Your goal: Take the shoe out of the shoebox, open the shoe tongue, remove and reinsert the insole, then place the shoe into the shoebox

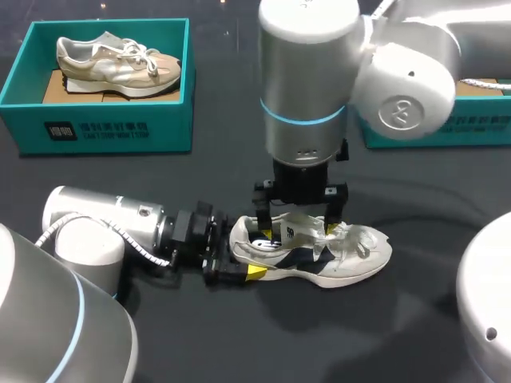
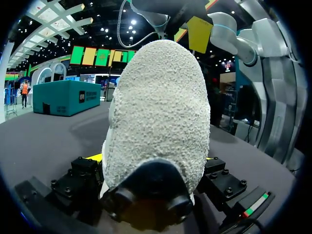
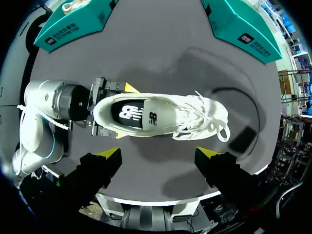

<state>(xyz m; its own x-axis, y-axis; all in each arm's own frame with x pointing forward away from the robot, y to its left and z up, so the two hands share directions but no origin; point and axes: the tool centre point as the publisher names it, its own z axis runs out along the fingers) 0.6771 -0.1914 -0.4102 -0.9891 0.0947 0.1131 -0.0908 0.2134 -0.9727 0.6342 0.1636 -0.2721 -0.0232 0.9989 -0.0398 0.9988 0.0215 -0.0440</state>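
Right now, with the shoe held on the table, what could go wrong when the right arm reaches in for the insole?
The left gripper holds the white shoe only by its heel, so a downward push from the open right gripper might tip or twist it loose. The loose laces sprawl over the front and could snag a finger.

Head view: fixed, high above and behind the white shoe (image 1: 319,255), looking down at a slant; far enough back to take in the teal shoebox (image 1: 100,88) beyond the shoe.
Left wrist view: low, close to the table, right behind the shoe's heel, facing along the shoe; so near that the heel fills the middle.
Right wrist view: directly over the shoe, facing straight down, with the whole shoe in sight.
Shared: all three show the shoe; the head and right wrist views both show the left gripper (image 1: 239,254) at the heel and the shoebox.
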